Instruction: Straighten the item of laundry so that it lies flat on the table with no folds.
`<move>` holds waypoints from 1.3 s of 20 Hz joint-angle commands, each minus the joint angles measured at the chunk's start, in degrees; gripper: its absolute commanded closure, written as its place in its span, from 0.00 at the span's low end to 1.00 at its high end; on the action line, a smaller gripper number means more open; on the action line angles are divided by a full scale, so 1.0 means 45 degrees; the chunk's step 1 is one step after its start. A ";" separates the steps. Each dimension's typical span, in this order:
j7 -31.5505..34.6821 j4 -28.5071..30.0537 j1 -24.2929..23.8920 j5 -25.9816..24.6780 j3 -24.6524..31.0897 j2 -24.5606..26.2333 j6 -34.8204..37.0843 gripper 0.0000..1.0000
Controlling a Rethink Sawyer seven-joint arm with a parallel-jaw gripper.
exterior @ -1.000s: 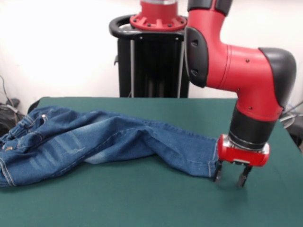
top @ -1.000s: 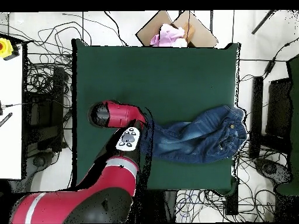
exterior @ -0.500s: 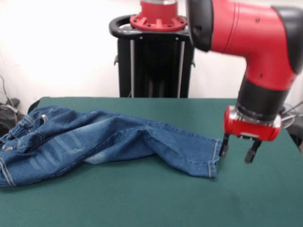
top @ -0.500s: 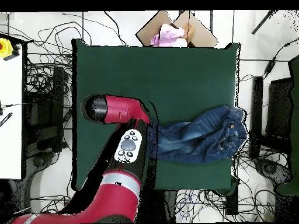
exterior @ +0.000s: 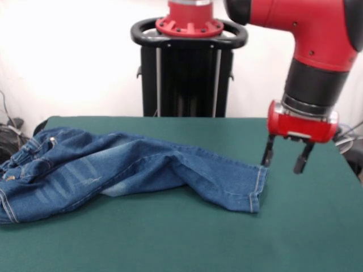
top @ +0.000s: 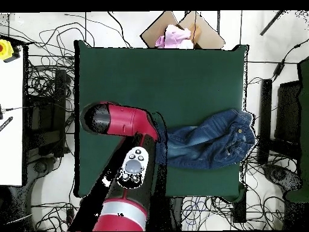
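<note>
We're between pulls right now: jaws (exterior: 285, 158) open and empty, hovering just off the hem end of the jeans (exterior: 122, 173), which lie bunched across the bench (exterior: 187, 238), so next grab probably targets the overlapped legs.

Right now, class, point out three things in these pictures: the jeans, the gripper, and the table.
jeans (exterior: 130, 170): front view, on the upper leg's faded denim.
gripper (exterior: 283, 158): front view, midway between its open fingertips, above the table.
table (top: 181, 78): overhead view, on bare green surface.
</note>
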 commanded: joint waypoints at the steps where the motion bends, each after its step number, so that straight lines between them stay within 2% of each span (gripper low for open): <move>1: 0.3073 0.2878 0.0397 -0.0592 -0.0496 0.0468 -0.1307 0.00; 5: 0.3051 0.3616 0.0288 -0.0682 -0.0316 0.1035 -0.3158 0.00; 9: 0.3096 0.3823 0.0028 -0.0678 0.0114 0.1979 -0.4925 0.00; 17: 0.3203 0.3474 0.0107 0.0115 0.0325 0.3567 -0.7476 0.00; 22: 0.2995 0.3424 -0.0081 0.0245 0.0526 0.3726 -0.7881 0.00; 26: 0.2609 0.3445 -0.0596 0.0070 0.0933 0.3327 -0.7282 0.00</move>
